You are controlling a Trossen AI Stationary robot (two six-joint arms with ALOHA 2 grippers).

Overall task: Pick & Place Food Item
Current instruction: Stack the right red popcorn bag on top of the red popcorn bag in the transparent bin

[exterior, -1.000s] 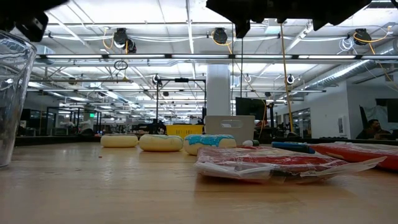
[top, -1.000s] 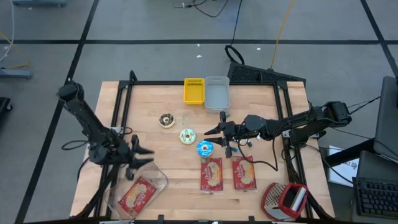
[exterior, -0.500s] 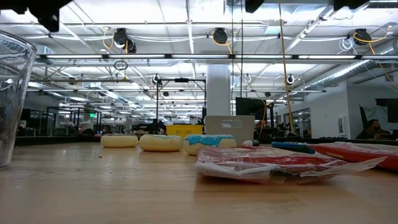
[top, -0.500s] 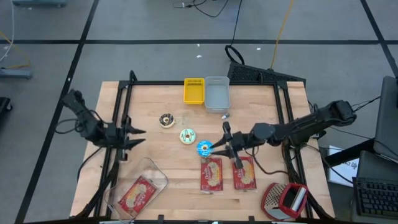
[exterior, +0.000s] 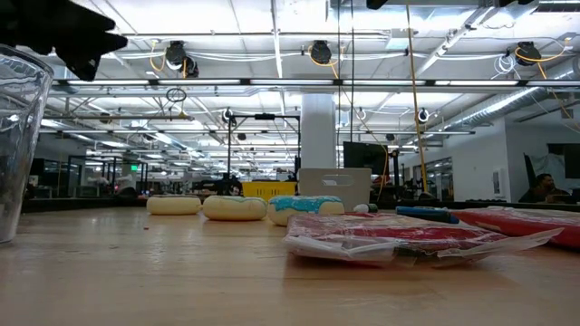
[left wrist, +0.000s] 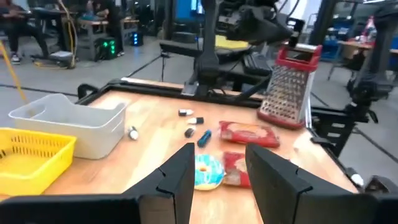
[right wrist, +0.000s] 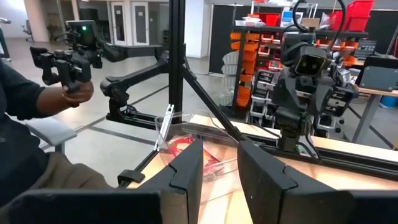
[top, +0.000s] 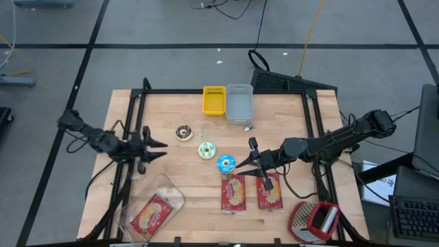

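Left claw (top: 152,145) hovering partly open and empty at the counter's (top: 171,178) left edge, arm reaching in low from the left. Right claw (top: 252,162) hanging above the counter's middle, fingers narrowly parted, gripping nothing, just beside the blue-iced donut (top: 225,162). Clear tub (top: 152,210) lying near the front left corner, holding a red food packet (top: 151,214); yellow basket (top: 214,100) and grey bin (top: 239,103) sitting touching at the back edge.
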